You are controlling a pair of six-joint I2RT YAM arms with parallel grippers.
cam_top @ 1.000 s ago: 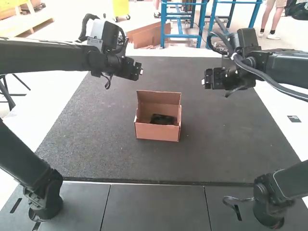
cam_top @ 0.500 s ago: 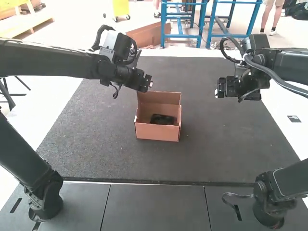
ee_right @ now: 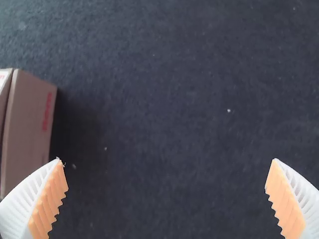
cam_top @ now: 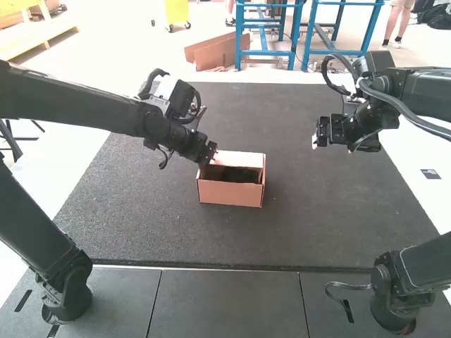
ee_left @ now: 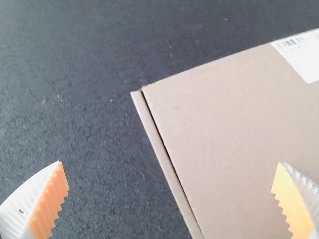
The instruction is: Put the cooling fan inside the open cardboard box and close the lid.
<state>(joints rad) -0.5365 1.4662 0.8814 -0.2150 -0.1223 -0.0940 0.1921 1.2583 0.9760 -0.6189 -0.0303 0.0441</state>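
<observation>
Presently partway done: cooling fan judged already inside cardboard box at frame centre; lid tilted half down under left gripper, fingers spread; right gripper spread too, well apart at right; full closure left.

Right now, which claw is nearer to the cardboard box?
Left. The left claw is at the rear left corner of the cardboard box, over its lid. The right claw hangs well off to its right, above the mat.
</observation>
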